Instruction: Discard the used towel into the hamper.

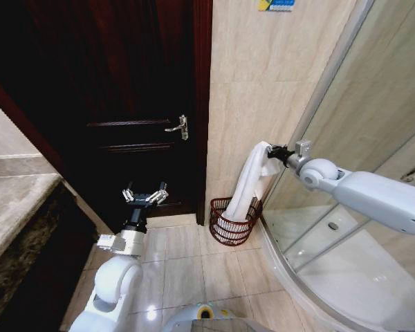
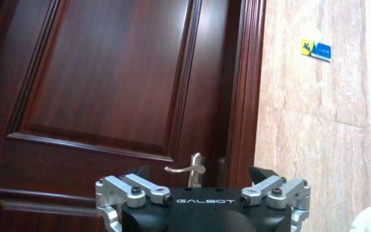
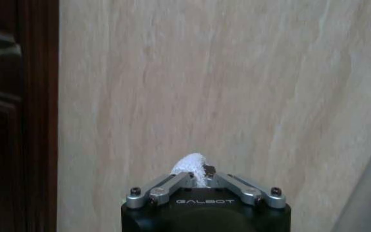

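A long white towel hangs from my right gripper, which is shut on its top end. The towel's lower end drapes down into the hamper, a round dark reddish-brown ribbed basket on the floor against the beige wall. In the right wrist view a white tuft of the towel sticks out between the closed fingers of my right gripper. My left gripper is open and empty, held up in front of the dark door, well left of the hamper; my left gripper shows wide-spread fingers there.
A dark wooden door with a metal handle stands left of the hamper. A curved glass shower enclosure and its white tray lie to the right. A stone counter is at the far left. Tiled floor lies in front.
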You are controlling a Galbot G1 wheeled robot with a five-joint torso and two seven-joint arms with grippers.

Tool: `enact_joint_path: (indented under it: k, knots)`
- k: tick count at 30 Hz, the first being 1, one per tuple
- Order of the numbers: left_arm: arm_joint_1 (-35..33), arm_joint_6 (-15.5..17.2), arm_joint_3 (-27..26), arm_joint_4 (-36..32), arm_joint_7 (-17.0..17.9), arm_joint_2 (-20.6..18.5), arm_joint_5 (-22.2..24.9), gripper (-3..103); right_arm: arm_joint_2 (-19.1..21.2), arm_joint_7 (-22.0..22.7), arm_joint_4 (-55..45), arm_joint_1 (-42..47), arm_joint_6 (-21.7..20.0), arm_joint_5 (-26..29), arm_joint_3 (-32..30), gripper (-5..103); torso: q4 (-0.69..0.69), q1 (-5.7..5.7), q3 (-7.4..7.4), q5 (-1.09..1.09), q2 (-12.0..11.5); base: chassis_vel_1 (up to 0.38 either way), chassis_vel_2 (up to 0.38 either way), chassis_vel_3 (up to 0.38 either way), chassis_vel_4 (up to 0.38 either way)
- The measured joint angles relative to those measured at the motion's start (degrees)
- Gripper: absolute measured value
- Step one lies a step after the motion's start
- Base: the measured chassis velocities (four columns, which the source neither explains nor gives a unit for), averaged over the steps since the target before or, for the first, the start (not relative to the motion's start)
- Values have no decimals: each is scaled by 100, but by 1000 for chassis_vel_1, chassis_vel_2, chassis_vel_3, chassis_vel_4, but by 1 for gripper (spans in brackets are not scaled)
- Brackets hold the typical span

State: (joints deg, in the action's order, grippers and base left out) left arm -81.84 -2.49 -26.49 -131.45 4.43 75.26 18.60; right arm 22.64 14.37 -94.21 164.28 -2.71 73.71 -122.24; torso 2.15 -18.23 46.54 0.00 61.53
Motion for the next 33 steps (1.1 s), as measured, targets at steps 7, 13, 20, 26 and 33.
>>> enact_joint_path:
  k: [7, 13, 20, 26, 33]
  knots:
    - [0, 0, 0, 0, 0, 0, 0, 100, -52, 71, -42, 196, -78, -131, -55, 2, -1, 81, -88, 1, -170, 0, 0, 0, 0]
    - [0, 0, 0, 0, 0, 0, 0, 100, -24, 90, -27, 243, -86, -147, -77, 2, 0, 171, -176, 0, -349, 0, 0, 0, 0]
    - [0, 0, 0, 0, 0, 0, 0, 100, -58, 94, -33, 281, -86, -200, -78, 2, 0, 256, -272, 0, -530, 0, 0, 0, 0]
    - [0, 0, 0, 0, 0, 0, 0, 100, -153, 97, -94, 305, -86, -217, -78, 2, 0, 330, -353, 0, -683, 0, 0, 0, 0]
    - [0, 0, 0, 0, 0, 0, 0, 100, -211, 107, -143, 464, -85, -285, -114, 2, 0, 429, -464, 0, -895, 0, 0, 0, 0]
